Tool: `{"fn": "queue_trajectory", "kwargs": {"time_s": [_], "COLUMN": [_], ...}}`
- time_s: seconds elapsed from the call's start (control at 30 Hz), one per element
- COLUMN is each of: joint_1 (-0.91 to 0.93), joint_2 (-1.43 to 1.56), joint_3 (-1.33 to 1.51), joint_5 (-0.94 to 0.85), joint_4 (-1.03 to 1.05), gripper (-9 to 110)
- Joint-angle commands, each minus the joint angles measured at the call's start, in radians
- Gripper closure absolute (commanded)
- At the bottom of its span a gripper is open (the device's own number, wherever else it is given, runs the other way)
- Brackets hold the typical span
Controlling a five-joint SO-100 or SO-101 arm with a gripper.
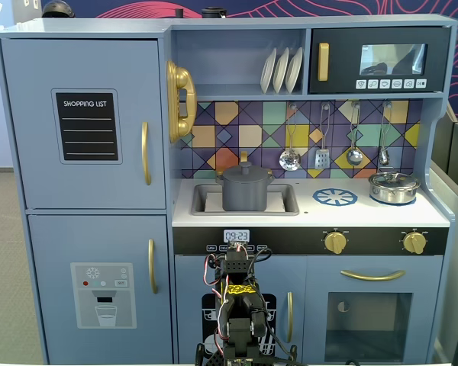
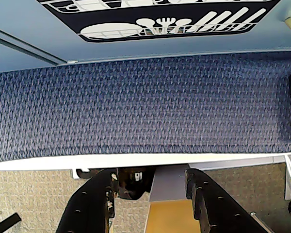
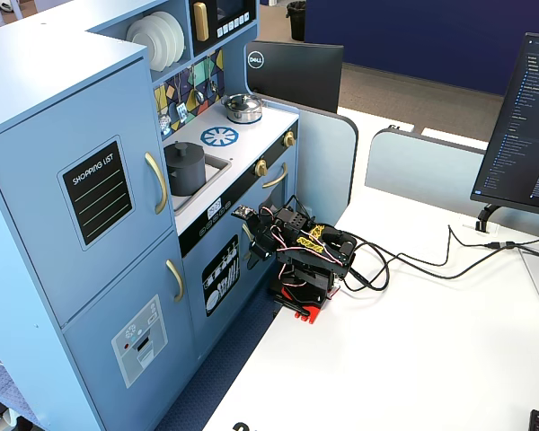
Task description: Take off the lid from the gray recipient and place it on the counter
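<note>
— Where's the lid (image 1: 245,169)?
— On the gray pot (image 1: 244,192), which stands in the sink recess of the counter (image 1: 313,213), left of the burner print (image 1: 335,197) in a fixed view. The steel pot (image 1: 393,187) sits at the far right.
— And the arm?
— Folded low on the tabletop (image 3: 413,341), well below the counter. In the wrist view its fingers (image 2: 104,194) are spread, holding nothing, over blue carpet (image 2: 136,107).

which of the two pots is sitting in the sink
The gray recipient, matte dark with its lid on; the shiny steel pot stands on the counter instead.
</note>
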Motion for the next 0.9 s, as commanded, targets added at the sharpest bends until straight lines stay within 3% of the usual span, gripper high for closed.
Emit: {"fn": "queue_trajectory", "kwargs": {"time_s": [0.0, 0.63, 0.87], "joint_1": [0.08, 0.06, 0.092], "joint_2": [-0.006, -0.006, -0.006], "joint_3": [0.0, -0.002, -0.173], "joint_5": [0.029, 0.017, 0.04], "joint_4": [0.179, 0.178, -0.02], "gripper": [101, 101, 101]}}
